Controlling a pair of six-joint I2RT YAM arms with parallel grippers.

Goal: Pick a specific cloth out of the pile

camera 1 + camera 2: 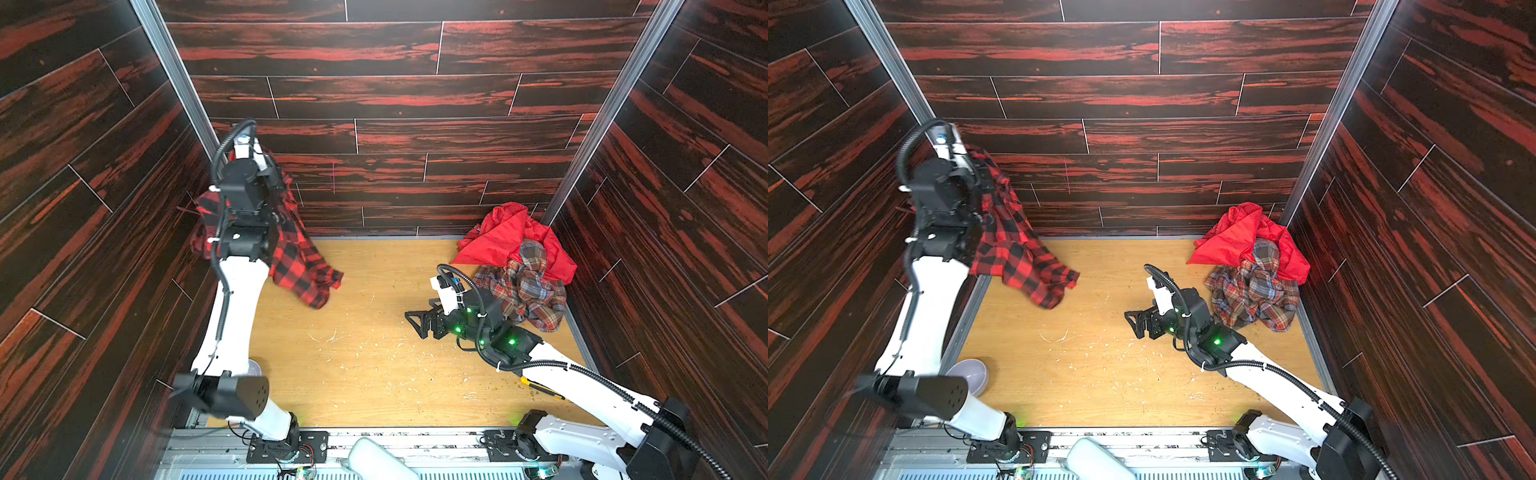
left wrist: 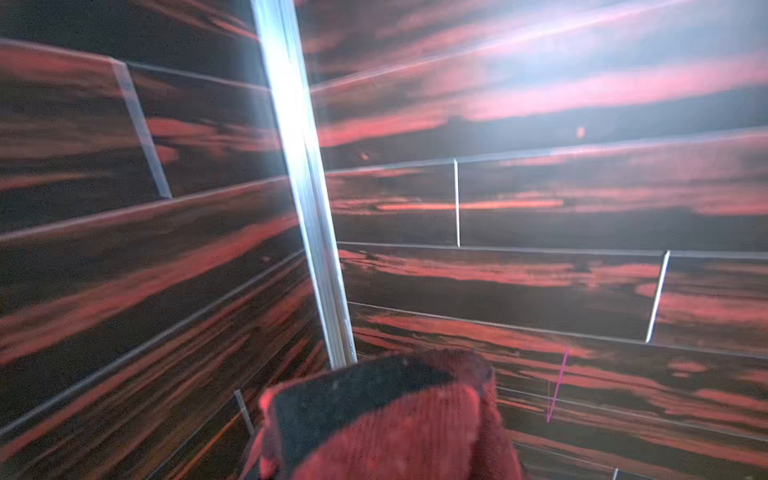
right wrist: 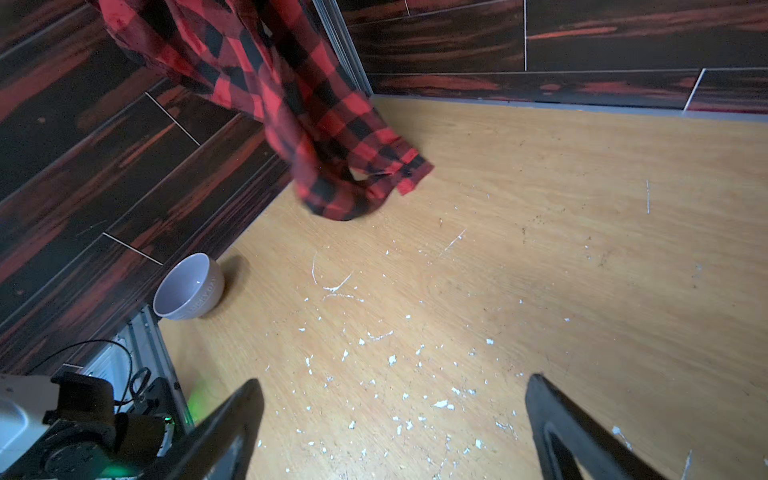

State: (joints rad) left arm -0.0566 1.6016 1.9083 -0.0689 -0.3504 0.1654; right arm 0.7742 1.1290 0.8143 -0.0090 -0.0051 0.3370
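Right wrist view: the cloth, in bold red-and-black check, is seen hanging down along the left wall, its lower end close over the counter. Whether that end touches the wood cannot be told. In both top views the same cloth is shown draped from the raised left claw, whose jaws are pressed together on a bunch of the fabric. In the left wrist view that bunch is seen close under the lens, with the corner post behind it.

The pile is found in the far right corner, well apart from the lifted cloth. Only the plain red garment and the muted plaid shirt are seen in it. No part of the cloth is seen lying on the pile or caught in it.

The picking-out is therefore judged as good as done: the wanted garment is gripped, lifted and separated. What is left, if anything, is judged to be a setting down on a bare part of the counter and a release, since no place for the cloth is named in the task.

The right claw is held low beside the pile, with its jaws wide apart and nothing between them. A pale bowl is seen by the left wall, untouched.
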